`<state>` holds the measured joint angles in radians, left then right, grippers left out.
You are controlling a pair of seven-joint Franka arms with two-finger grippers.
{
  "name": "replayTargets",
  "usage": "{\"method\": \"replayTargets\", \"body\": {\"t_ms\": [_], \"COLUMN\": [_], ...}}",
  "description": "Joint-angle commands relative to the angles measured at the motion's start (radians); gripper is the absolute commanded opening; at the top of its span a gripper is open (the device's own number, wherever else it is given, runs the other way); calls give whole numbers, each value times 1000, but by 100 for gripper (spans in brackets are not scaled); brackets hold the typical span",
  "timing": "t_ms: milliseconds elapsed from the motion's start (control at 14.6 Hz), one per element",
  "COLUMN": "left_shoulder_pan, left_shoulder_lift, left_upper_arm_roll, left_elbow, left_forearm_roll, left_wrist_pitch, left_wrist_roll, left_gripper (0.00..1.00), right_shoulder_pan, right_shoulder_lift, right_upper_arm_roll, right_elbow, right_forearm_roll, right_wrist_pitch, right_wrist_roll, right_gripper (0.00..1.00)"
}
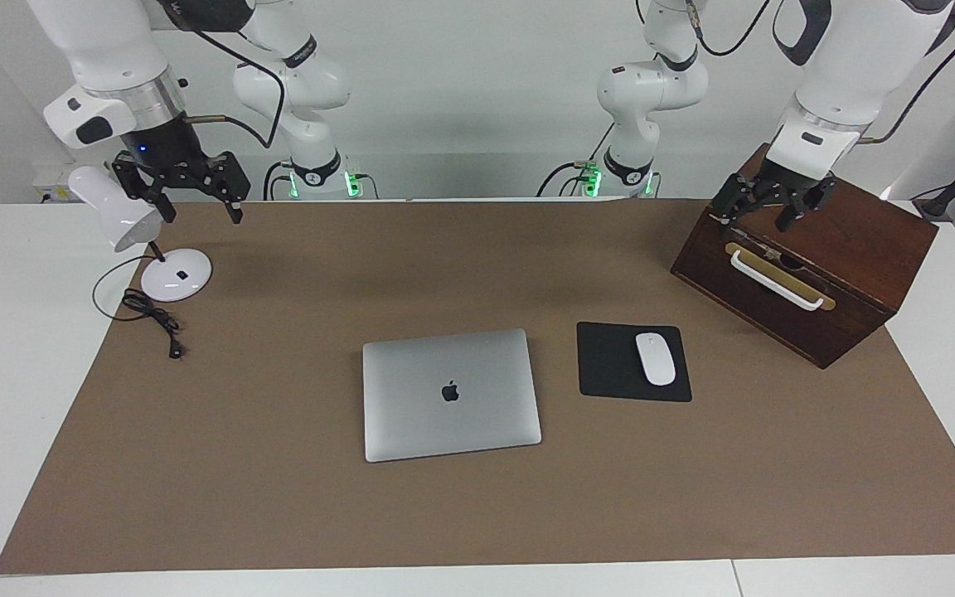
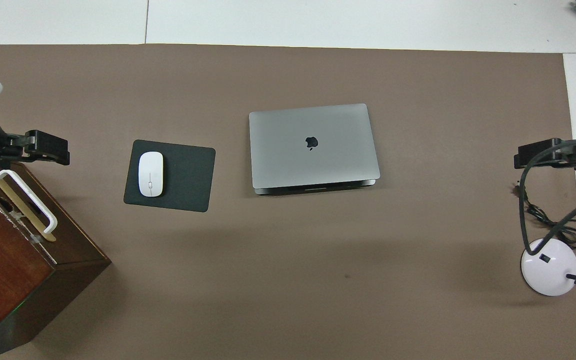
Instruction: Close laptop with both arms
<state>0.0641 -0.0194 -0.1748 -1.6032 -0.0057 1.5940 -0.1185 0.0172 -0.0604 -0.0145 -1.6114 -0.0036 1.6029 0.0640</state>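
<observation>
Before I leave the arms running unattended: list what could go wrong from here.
1. The left claw hangs open just over the wooden box, above its white handle; a drop or swing could strike it.
2. The right claw, also open, is beside the lamp; a sideways move might tip it or snag its cord.
3. The laptop already lies shut, so further pressing would only load the lid.

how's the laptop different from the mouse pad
The laptop is silver-grey with a dark apple logo; the mouse pad is plain black. The laptop is the wider one. The laptop's lid carries nothing; the mouse pad bears a white mouse. Both lie flat, side by side on the brown mat.
</observation>
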Motion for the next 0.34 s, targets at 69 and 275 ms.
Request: {"method": "replayTargets", "body": {"t_ms": [69, 275], "left_shoulder_pan": [5, 5], "left_shoulder_lift": [-8, -10], "left_upper_arm_roll": [-5, -5], "left_elbow": [-8, -8], "left_forearm_roll": [15, 13], "left_wrist_pitch": [12, 12], "left_wrist_roll": [16, 16], "left_gripper": [100, 100], "right_shoulder_pan": [-16, -17], "right_shoulder_lift": [-16, -18], "right_upper_arm_roll": [-1, -1], "right_elbow": [-5, -7], "right_forearm_roll": [5, 5], "right_wrist_pitch": [-18, -15], "right_wrist_roll": [-19, -20], "right_gripper": [100, 100]}}
